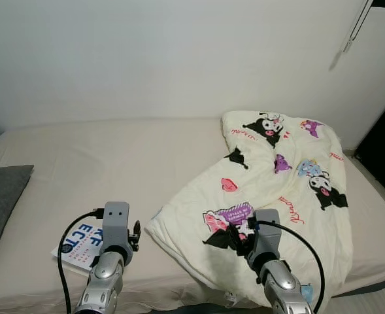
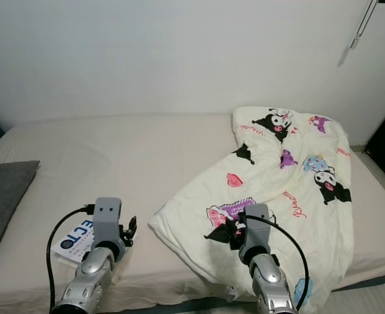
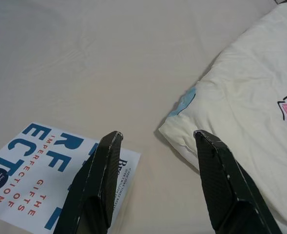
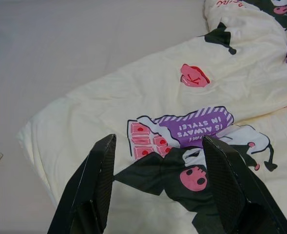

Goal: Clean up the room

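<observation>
Hovering wide open, the left gripper (image 3: 155,139) is hanging over the book (image 1: 81,244) at lower left of the bed (image 1: 114,163); the right gripper (image 4: 158,141), equally spread, is hovering above the cartoon blanket (image 1: 277,190) lying right of centre.

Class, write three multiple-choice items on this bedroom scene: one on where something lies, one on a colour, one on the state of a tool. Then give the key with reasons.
1. Where does the book lie?
A. On the bed, beside the blanket's near corner
B. On the pillow
C. On the floor

2. What colour is the pillow?
A. Pink
B. Grey
C. Yellow

3. How does the right tool stand?
A. Shut on the blanket
B. Open above the blanket
C. Shut on the book

Key:
1 A: the book rests on the bed, close to the blanket.
2 B: the pillow at the bed's left edge is grey.
3 B: the right tool has its fingers spread over the printed fabric, holding nothing.
</observation>
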Tool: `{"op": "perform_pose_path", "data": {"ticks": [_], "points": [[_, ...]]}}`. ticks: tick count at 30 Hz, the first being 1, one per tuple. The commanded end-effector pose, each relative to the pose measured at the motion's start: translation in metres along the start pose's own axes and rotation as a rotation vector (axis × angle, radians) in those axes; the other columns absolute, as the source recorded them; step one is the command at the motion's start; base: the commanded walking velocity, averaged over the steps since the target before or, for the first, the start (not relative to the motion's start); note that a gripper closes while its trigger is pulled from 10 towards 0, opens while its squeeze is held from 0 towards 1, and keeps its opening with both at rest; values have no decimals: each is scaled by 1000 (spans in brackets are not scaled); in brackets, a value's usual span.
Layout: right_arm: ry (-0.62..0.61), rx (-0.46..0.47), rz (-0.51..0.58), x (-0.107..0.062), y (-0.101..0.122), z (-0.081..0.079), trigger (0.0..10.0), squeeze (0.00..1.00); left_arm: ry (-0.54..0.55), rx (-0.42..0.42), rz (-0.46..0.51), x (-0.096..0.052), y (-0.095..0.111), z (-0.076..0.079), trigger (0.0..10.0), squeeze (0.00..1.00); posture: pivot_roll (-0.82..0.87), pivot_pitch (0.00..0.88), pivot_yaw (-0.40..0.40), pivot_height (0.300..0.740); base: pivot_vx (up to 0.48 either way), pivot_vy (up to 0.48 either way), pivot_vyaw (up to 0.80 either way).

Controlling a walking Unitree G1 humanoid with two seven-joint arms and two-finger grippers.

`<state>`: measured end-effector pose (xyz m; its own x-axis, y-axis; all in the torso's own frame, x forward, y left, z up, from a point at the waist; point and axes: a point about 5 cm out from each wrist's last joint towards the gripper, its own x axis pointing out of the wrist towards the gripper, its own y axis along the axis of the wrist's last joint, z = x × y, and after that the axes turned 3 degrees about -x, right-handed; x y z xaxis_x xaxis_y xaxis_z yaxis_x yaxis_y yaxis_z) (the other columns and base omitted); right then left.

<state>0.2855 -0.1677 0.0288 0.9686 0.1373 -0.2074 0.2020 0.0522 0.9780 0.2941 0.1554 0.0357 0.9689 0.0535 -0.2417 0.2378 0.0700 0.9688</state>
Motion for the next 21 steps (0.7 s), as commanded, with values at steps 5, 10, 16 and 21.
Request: {"op": "perform_pose_path", "data": {"ticks": [5,10,16,21], "points": [[-2,3,-26,-1,-5,-2,10000,0,-5,16,-20,-3,-6,-1,10000,0,11,108,-17,740,0,0,0],[-5,7,-30,-2,-7,-4,10000,0,-4,22,-22,-3,-6,-2,10000,0,22,111,-19,740,0,0,0],[-8,10,-35,-3,-9,-5,10000,0,2,18,-30,-6,-9,-5,10000,0,24,115,-15,740,0,0,0],[-12,10,-37,-4,-10,-4,10000,0,1,16,-32,-6,-9,-6,10000,0,27,111,-15,740,0,0,0]]}}
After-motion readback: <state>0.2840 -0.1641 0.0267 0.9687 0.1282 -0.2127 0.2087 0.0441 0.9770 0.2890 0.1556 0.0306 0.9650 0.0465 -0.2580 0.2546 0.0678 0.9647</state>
